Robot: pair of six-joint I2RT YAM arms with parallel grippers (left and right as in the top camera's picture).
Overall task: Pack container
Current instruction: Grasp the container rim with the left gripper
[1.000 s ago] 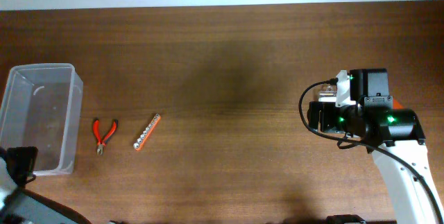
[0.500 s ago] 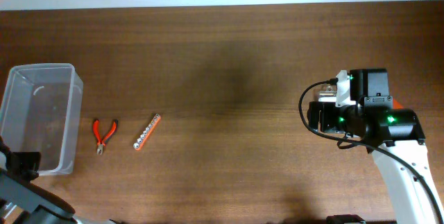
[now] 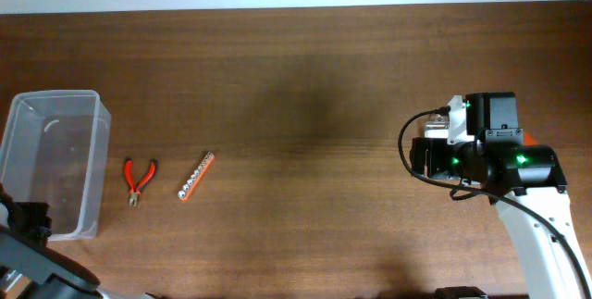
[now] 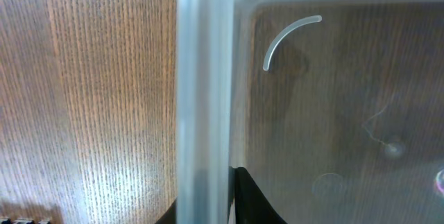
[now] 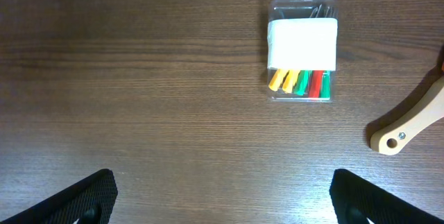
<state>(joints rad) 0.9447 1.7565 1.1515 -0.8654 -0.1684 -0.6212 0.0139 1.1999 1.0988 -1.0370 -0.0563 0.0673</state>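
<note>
Both fingers of the left gripper pinch the container by its near wall, one inside, one outside; the container sits at the table's 9 o'clock edge; red pliers and an orange strip of sockets lie at its 3 o'clock; the right gripper is spread wide, holding nothing; a packet lies at its 1 o'clock and a wooden handle at 3 o'clock.

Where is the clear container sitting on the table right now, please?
In the overhead view the container sits at the far left of the table, with the red-handled pliers just to its right.
</note>
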